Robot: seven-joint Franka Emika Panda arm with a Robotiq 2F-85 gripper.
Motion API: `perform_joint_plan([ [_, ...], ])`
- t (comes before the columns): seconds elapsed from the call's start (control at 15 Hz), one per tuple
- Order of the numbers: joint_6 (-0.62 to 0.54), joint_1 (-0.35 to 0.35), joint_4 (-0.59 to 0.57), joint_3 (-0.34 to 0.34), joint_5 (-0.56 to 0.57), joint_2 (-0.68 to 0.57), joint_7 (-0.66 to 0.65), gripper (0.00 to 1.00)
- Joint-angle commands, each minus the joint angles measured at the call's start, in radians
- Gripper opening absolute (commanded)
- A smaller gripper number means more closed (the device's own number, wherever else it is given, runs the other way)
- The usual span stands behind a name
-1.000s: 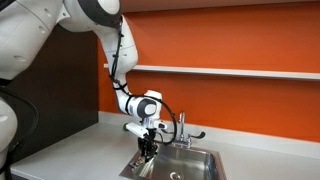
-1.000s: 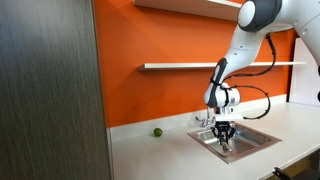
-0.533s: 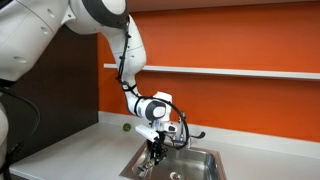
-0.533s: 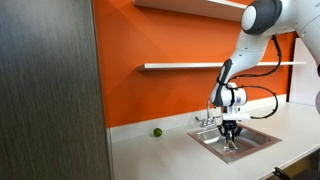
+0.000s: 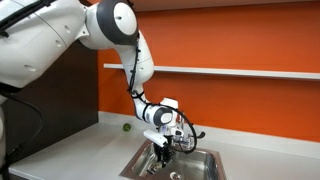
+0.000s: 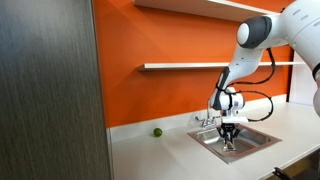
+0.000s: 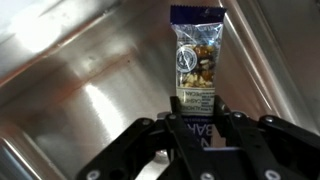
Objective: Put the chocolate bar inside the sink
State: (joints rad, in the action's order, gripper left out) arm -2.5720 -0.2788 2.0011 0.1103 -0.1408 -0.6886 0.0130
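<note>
The chocolate bar (image 7: 197, 55) is a snack bar in a clear wrapper with blue ends, and nuts show through it. My gripper (image 7: 198, 108) is shut on its near end, and the bar sticks out ahead of the fingers. Behind it is the shiny steel wall of the sink (image 7: 80, 80). In both exterior views the gripper (image 5: 160, 158) (image 6: 227, 138) points down into the sink basin (image 5: 210, 153) (image 6: 262, 140), below the rim. I cannot tell whether the bar touches the basin floor.
The chrome faucet (image 5: 183, 128) (image 6: 205, 118) stands at the back of the sink, close to my wrist. A small green ball (image 6: 156, 131) (image 5: 125, 126) lies on the white counter (image 5: 70, 150) by the orange wall. A shelf (image 6: 180, 66) runs above.
My arm has moved sideways along the basin and a little lower into the sink, with the bar still in the gripper.
</note>
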Motion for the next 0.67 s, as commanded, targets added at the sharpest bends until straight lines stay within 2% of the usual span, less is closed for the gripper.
perform_joint_plan([
  [0.0,0.047,-0.041,-0.120,-0.043,-0.028,-0.096,0.053,0.11],
  [0.6,0.113,-0.053,-0.294,-0.068,-0.025,-0.268,0.056,0.11],
])
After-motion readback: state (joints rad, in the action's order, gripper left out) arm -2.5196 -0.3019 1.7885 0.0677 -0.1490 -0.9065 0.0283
